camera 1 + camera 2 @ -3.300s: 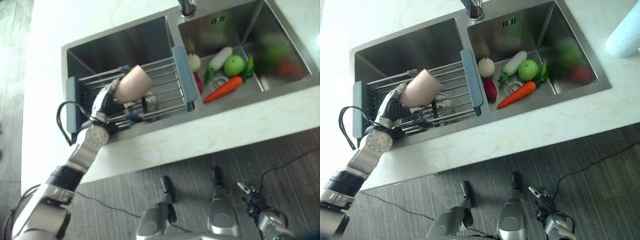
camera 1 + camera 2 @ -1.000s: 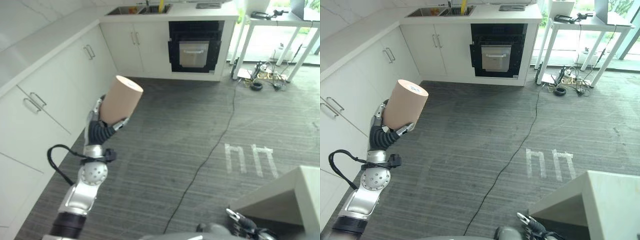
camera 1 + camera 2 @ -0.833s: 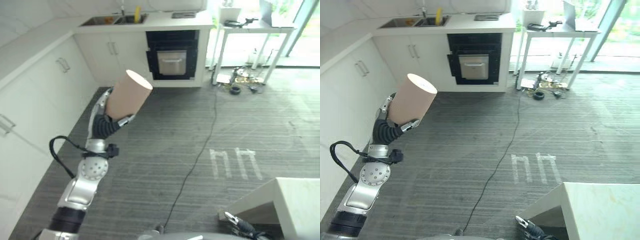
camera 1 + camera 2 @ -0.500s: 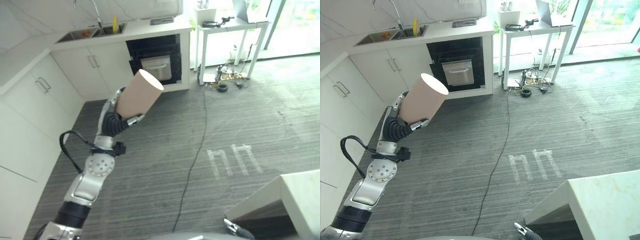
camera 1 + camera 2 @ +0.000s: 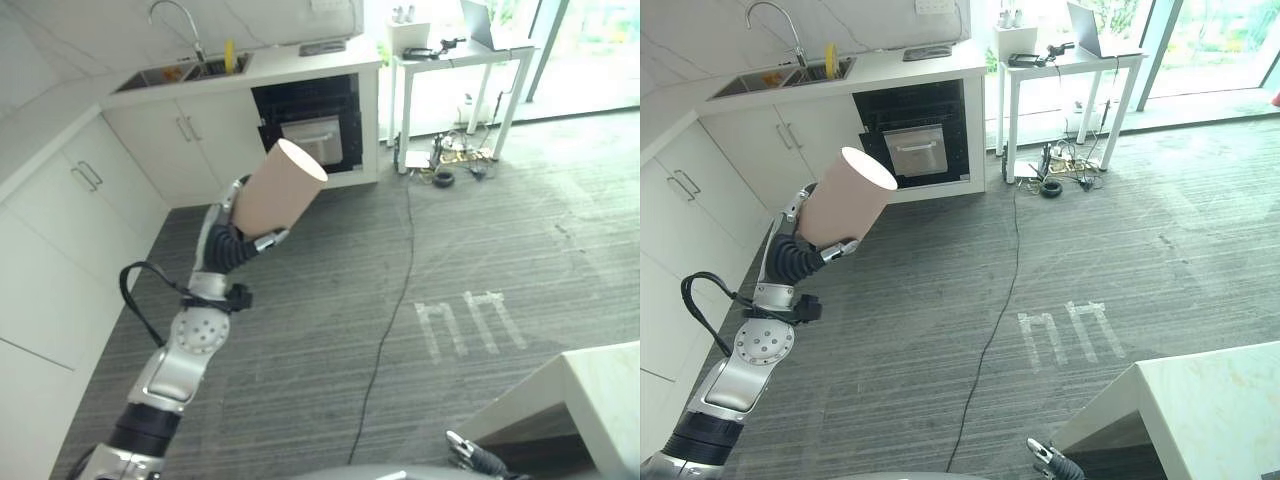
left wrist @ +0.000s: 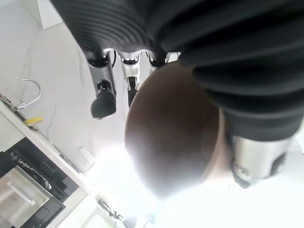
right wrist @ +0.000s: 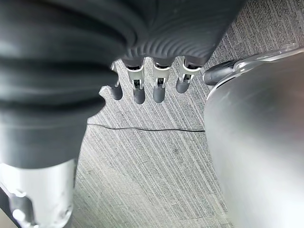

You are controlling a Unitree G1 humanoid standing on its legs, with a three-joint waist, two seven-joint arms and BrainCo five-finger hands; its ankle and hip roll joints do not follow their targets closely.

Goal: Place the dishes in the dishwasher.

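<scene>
**Cup carried in the left robot hand, with the built-in black appliance ahead of it.**

At the left, the left robot hand [image 5: 222,238] has its fingers curled round the lower part of a tan cup [image 5: 277,190], which stands clear of every surface, above the grey floor [image 5: 500,240]. The cup's long axis tilts up and away from the robot hand, its open rim facing the black-fronted appliance [image 5: 316,128] set under the counter [image 5: 902,62], beside the sink [image 5: 780,76]. That appliance, judged to be the dishwasher, lies well apart from the cup, so the coming move is chiefly one of approach, and the left arm is the nearer. At the right, the right robot hand [image 7: 152,83] hangs low over the floor, fingers relaxed and holding nothing.
</scene>
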